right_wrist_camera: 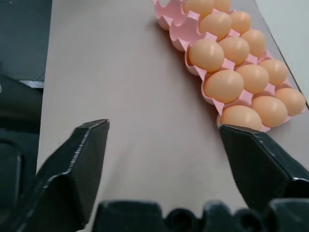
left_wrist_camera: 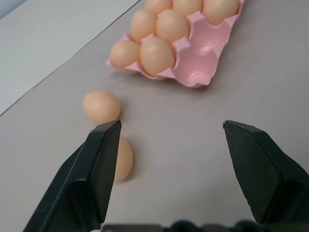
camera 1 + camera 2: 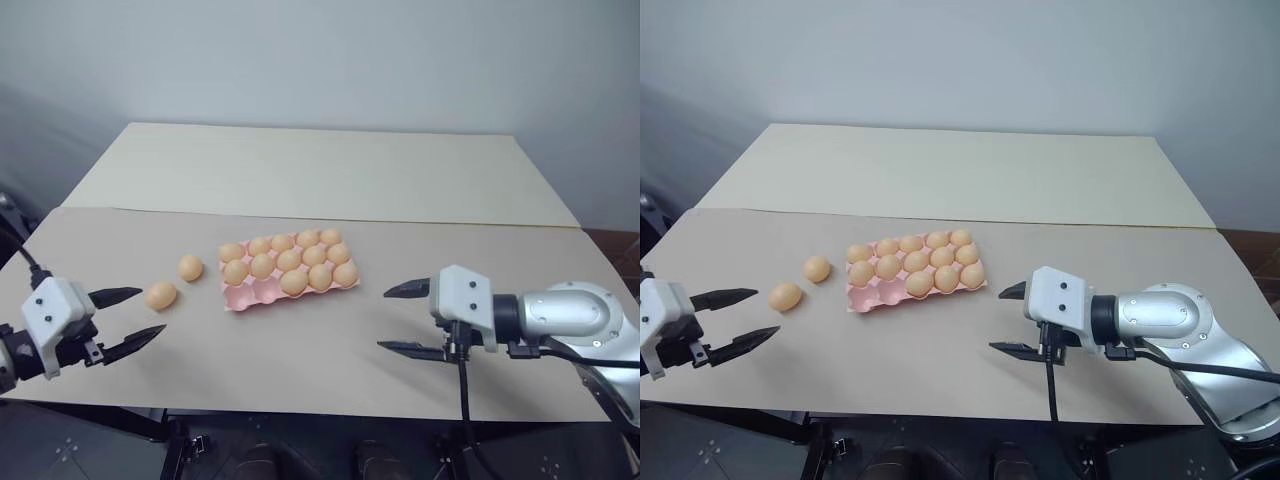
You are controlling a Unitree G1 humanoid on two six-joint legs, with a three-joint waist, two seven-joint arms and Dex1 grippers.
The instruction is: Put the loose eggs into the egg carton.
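Eggs are the story here, and both grippers hang empty over the table. Left gripper (image 3: 132,320) has its fingers spread, with nothing between them, and it sits just short of the near egg (image 3: 161,294); the far egg (image 3: 190,267) lies a little beyond, toward the carton (image 3: 243,298). Right gripper (image 3: 403,318) is spread wide too, near the carton's other end, holding nothing. Two front cups (image 2: 203,53) look vacant, so two eggs, two homes. Now the risk: these eggs are smooth and round on a bare table, so a finger nudging one side first could send it rolling. Pinch off-centre and it may squirt free. Lower it carelessly and it could knock a seated neighbour.
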